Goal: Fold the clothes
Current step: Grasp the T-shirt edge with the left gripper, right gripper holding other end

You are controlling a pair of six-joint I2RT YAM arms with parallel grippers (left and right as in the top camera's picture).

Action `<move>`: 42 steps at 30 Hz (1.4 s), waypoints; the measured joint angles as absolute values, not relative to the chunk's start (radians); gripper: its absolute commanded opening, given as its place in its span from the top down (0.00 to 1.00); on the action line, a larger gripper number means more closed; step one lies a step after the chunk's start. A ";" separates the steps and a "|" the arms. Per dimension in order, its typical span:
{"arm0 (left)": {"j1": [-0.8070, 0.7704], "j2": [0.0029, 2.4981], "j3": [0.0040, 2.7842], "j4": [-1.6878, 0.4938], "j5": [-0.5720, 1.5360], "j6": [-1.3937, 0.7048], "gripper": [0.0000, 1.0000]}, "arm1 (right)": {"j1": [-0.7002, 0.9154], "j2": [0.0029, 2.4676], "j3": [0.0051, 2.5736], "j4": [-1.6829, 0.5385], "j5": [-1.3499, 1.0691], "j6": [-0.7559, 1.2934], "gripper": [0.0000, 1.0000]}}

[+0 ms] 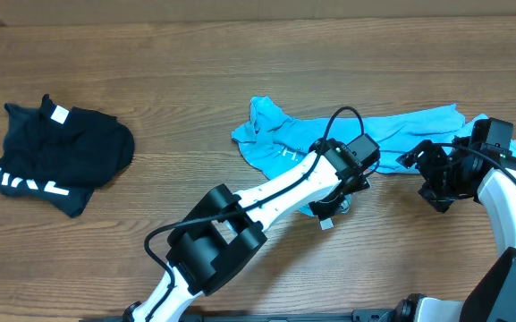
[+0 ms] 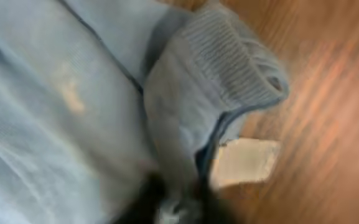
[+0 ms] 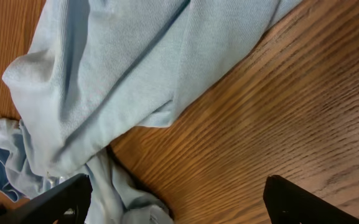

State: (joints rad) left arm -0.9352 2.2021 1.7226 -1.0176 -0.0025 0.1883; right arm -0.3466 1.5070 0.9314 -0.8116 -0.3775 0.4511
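A light blue garment (image 1: pixel 392 127) lies crumpled across the table's middle and right. My left gripper (image 1: pixel 332 206) sits at its near edge. In the blurred left wrist view the dark jaws (image 2: pixel 179 205) look shut on a fold of the blue cloth (image 2: pixel 73 93), beside a ribbed hem (image 2: pixel 235 56) and a white tag (image 2: pixel 244 162). My right gripper (image 1: pixel 429 177) is to the right, just in front of the garment. In the right wrist view its fingers (image 3: pixel 179 193) are wide open and empty over bare wood, with the blue cloth (image 3: pixel 123 68) ahead and to the left.
A black garment with white lettering (image 1: pixel 61 154) lies in a folded heap at the far left. The wooden table (image 1: pixel 195 72) runs across the whole view. The left arm (image 1: pixel 266 192) reaches diagonally from the near edge.
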 measured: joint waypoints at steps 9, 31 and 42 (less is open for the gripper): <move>-0.760 2.122 2.162 -1.366 -0.293 -0.028 0.96 | -0.347 1.507 0.932 -0.785 -0.458 0.359 0.18; -0.620 1.786 2.355 -1.360 -0.596 0.063 0.96 | -0.091 1.517 0.936 -0.662 -0.396 0.381 0.42; -0.620 1.687 2.355 -1.445 -0.627 0.078 0.96 | -0.091 1.574 0.937 -0.702 -0.339 0.438 0.41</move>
